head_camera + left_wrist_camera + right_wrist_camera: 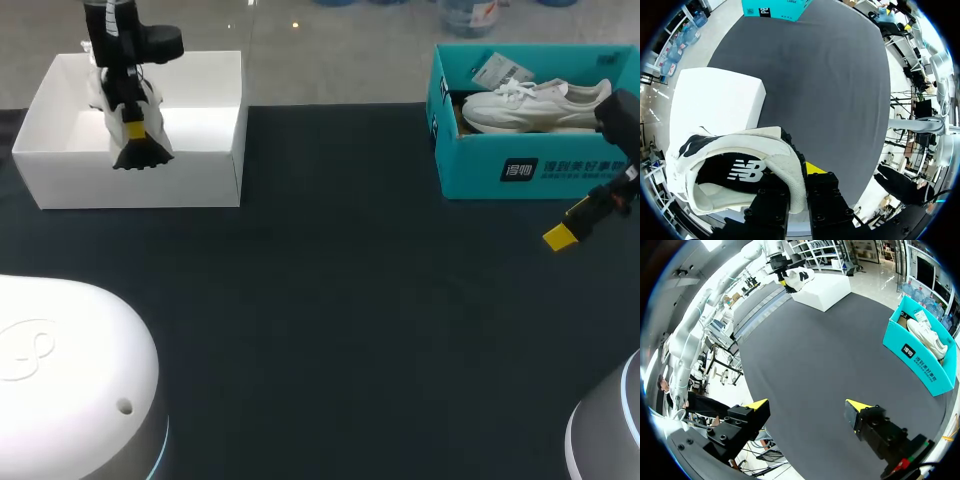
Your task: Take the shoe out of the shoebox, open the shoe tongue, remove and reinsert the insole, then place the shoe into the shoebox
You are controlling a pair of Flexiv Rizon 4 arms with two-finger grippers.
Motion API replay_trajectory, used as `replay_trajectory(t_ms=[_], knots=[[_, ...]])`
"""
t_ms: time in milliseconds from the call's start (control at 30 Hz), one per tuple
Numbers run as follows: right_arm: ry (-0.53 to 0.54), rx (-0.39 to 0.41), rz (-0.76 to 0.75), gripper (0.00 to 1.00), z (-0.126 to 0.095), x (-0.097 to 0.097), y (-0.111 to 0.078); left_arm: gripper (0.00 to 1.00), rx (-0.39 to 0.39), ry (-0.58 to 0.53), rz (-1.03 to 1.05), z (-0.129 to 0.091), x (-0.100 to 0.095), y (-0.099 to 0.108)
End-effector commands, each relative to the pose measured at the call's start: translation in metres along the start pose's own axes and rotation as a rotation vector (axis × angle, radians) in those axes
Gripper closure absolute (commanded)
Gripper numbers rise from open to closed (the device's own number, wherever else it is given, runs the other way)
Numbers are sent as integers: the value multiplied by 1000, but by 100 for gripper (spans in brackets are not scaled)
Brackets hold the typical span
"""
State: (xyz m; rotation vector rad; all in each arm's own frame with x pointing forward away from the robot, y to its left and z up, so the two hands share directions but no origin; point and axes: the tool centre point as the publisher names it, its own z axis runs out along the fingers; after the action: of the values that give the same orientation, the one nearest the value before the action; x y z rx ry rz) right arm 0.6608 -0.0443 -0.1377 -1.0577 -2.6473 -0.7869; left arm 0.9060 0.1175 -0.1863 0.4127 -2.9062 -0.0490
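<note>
Left pincer [800, 176] clenched on collar edge of black-and-white knit sneaker [740, 165], held up at open white cardboard shoebox [140, 185] far left, right pincer [807, 405] released, just near of teal cardboard box [540, 170] holding white lace-up sneaker [535, 105] far right, dark worktop [330, 300] between them.

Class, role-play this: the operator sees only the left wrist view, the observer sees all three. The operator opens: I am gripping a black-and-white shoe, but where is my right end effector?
Observer: The right end effector hangs over the table, in front of the teal shoebox.
Operator: Open or shut?
Observer: Open, with nothing between its fingers.
Operator: What is inside that box?
Observer: A white shoe lies in it.
</note>
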Motion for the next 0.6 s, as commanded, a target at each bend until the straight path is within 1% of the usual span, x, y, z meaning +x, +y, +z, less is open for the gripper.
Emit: replay_trajectory(t_ms=[33,67,100,133,167,233,267,300,333,367,400,433,500,533,600], knots=[[0,4,1,0,1,-1,1,100,-2,1,1,-2,-1,0],[0,4,1,0,1,-1,1,100,-14,-10,16,-2,-2,2],[0,4,1,0,1,-1,1,100,-37,-22,81,-4,-6,7],[0,4,1,0,1,-1,1,100,-42,-26,103,-5,-8,10],[0,4,1,0,1,-1,1,100,-50,-38,115,-8,-12,15],[0,4,1,0,1,-1,1,100,-68,-21,226,-13,-21,28],[0,4,1,0,1,-1,1,100,-84,-46,240,-16,-25,34],[0,4,1,0,1,-1,1,100,-101,-47,310,-17,-27,39],[0,4,1,0,1,-1,1,100,-121,-23,383,-18,-29,45],[0,4,1,0,1,-1,1,100,-116,-11,400,-18,-30,48],[0,4,1,0,1,-1,1,100,-106,22,489,-19,-33,54],[0,4,1,0,1,-1,1,100,-121,35,576,-18,-35,59],[0,4,1,0,1,-1,1,100,-165,6,638,-16,-37,65],[0,4,1,0,1,-1,1,100,-188,26,723,-15,-37,69],[0,4,1,0,1,-1,1,100,-216,-7,813,-14,-36,74]])
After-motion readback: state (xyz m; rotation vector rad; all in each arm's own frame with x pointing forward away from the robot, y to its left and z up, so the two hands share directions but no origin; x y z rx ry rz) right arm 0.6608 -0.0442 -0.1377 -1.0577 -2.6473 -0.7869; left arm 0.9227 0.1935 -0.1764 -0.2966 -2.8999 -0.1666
